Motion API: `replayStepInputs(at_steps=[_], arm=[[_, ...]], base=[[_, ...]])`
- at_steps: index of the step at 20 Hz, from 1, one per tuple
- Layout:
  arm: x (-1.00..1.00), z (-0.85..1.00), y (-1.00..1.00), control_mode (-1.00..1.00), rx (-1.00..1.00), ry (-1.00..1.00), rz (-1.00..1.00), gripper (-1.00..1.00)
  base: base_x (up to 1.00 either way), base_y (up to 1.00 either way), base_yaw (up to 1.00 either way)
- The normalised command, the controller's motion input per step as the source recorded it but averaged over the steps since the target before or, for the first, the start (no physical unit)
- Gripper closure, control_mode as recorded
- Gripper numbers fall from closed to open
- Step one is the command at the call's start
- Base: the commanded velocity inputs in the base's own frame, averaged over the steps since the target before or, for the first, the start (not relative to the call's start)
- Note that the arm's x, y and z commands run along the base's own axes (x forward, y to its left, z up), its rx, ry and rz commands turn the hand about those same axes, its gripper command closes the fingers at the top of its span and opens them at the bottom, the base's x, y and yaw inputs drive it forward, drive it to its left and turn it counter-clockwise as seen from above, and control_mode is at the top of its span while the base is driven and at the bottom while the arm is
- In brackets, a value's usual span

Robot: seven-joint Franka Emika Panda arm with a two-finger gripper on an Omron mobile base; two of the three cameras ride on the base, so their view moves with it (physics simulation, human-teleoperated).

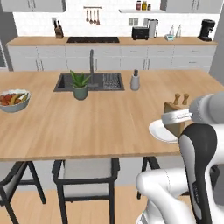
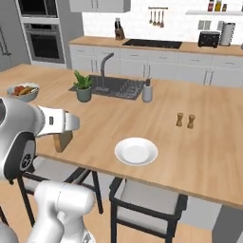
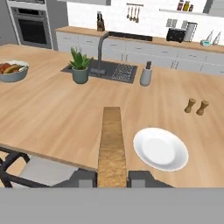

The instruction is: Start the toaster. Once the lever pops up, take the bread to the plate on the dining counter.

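Note:
My gripper [image 3: 111,177] is shut on the bread [image 3: 111,140], a golden-brown slice seen edge-on between the two fingertips. It hangs upright just above the near edge of the dining counter [image 3: 52,109], left of the white plate [image 3: 160,148]. From the left base the bread [image 1: 175,130] sits under the gripper [image 1: 176,119], overlapping the plate [image 1: 159,131]. In the right base view the bread [image 2: 61,141] hangs well left of the plate [image 2: 136,152]. The black toaster [image 1: 140,33] stands on the far back counter.
A grey bowl of vegetables [image 3: 11,71] rests at the counter's left. A potted plant [image 3: 80,65], sink with faucet [image 3: 105,70] and soap bottle [image 3: 145,75] lie mid-counter. Two wooden shakers [image 3: 195,106] stand beyond the plate. Chairs [image 2: 147,204] tuck under the near edge.

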Motion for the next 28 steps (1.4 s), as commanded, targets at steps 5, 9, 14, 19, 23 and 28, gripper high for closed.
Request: replayStepInputs(at_steps=[5,9,14,19,23,28], arm=[[0.00,0.00,0.00,1.00,0.00,0.00,0.00,1.00],[0.00,0.00,0.00,1.00,0.00,0.00,0.00,1.00],[0.08,-0.02,0.00,-1.00,0.01,0.00,0.00,1.00],[0.87,-0.16,-0.27,-1.00,0.12,0.00,0.04,1.00],[0.98,-0.42,-0.30,-1.00,0.15,0.02,0.19,1.00],[0.95,-0.27,-0.69,-1.00,0.19,0.09,0.23,1.00]], base=[[0.21,0.00,-0.26],[0.34,0.00,-0.15],[0.28,0.00,-0.05],[0.00,0.00,0.00],[0.00,0.00,0.00],[0.00,0.00,0.00]])
